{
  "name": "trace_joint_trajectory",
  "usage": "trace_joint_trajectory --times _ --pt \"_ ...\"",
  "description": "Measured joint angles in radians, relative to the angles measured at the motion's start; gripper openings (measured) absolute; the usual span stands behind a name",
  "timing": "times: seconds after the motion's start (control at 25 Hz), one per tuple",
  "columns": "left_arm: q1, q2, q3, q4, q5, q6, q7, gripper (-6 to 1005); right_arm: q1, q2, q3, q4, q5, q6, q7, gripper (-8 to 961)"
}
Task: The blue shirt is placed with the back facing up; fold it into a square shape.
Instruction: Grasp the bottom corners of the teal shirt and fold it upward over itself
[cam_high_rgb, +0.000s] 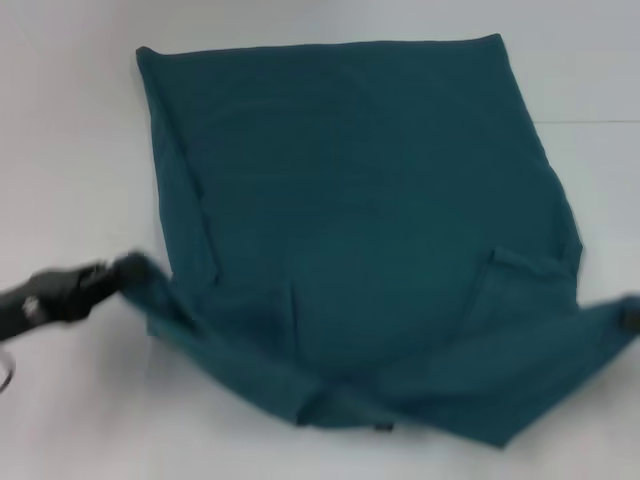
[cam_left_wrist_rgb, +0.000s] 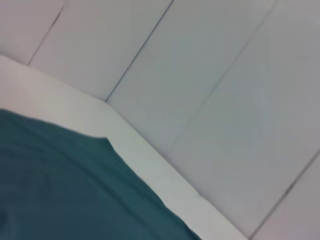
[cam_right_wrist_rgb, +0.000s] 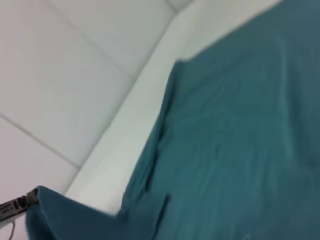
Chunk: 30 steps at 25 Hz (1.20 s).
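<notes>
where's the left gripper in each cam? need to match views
Head view: left gripper at the near left, at the blue shirt's left sleeve tip, fabric pulled toward it.
Left wrist view: not in it; only shirt and white table edge.
Right wrist view: left gripper far off in the lower corner, at the same sleeve tip.
Shared landmark: the shirt's far corner, also and.

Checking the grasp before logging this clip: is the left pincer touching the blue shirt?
Touching. In the head view the left pincer meets the blue shirt at its near left sleeve, the cloth drawn to a point at the tip.
</notes>
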Motion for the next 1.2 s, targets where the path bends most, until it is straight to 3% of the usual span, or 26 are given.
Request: trace_joint_trajectory --times 0.2,0.44,0.88,1.04,1.2 --pt "-0.144 0.005 -0.001 -0.075 -0.024 -0.209 -0.033 70 0.079 -0.005 0.026 0.003 0.001 0.096 0.032 63" --pt "-0.240 0.006 0.003 -0.135 -0.101 -0.415 -0.039 78 0.185 0.001 0.016 0.015 0.002 0.277 0.039 63" --pt "-0.328 -0.009 0.008 -0.224 -0.256 -0.706 0.076 94 0.346 0.037 -0.059 0.056 0.002 0.673 0.001 73" --pt "-0.342 -0.016 0.008 -0.243 -0.316 -0.760 0.136 99 0.399 0.054 -0.091 0.070 0.002 0.807 -0.029 80" --pt "-0.360 -0.019 0.006 -0.276 -0.357 -0.820 0.198 105 0.449 0.056 -0.104 0.115 0.002 0.928 -0.058 87"
